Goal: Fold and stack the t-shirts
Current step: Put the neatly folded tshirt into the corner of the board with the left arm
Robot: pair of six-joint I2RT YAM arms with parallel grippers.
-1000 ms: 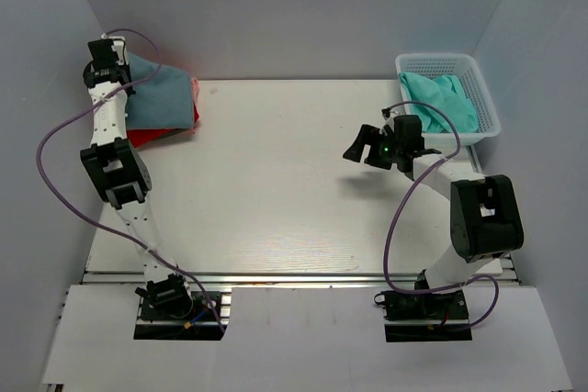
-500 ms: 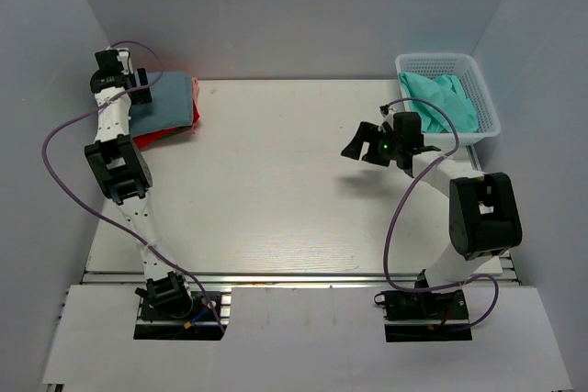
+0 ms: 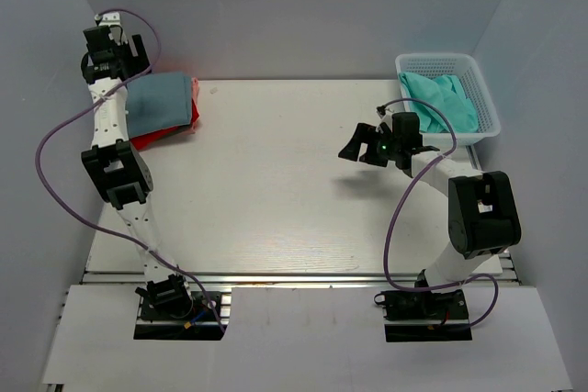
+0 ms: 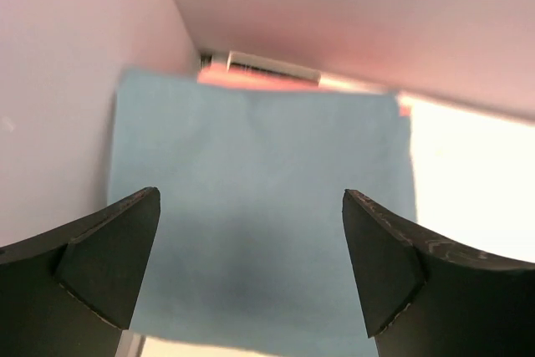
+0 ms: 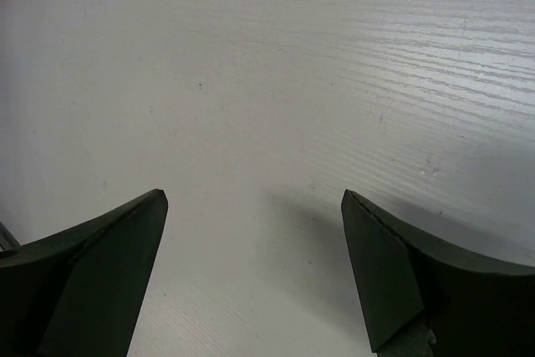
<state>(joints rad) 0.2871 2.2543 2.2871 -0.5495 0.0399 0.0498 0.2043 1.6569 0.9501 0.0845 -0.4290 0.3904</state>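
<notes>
A folded blue-grey t-shirt (image 3: 161, 103) lies on top of a stack in the table's far left corner. A red t-shirt (image 3: 170, 131) and a pink edge (image 3: 196, 87) show beneath it. My left gripper (image 3: 118, 49) hangs above the stack's left back edge, open and empty. In the left wrist view the blue-grey t-shirt (image 4: 259, 165) fills the space under the open left gripper (image 4: 251, 196), and the pink edge (image 4: 251, 79) shows behind it. A crumpled teal t-shirt (image 3: 446, 98) lies in the basket. My right gripper (image 3: 355, 148) is open and empty over bare table (image 5: 267, 81).
The white mesh basket (image 3: 492, 112) stands at the far right of the table, just behind the right arm. Grey walls close in the table at the back and on both sides; the stack lies against the left wall (image 4: 58, 81).
My left gripper has opened, let go of the blue-grey t-shirt and drawn up and back from the stack. The right arm has barely moved.
</notes>
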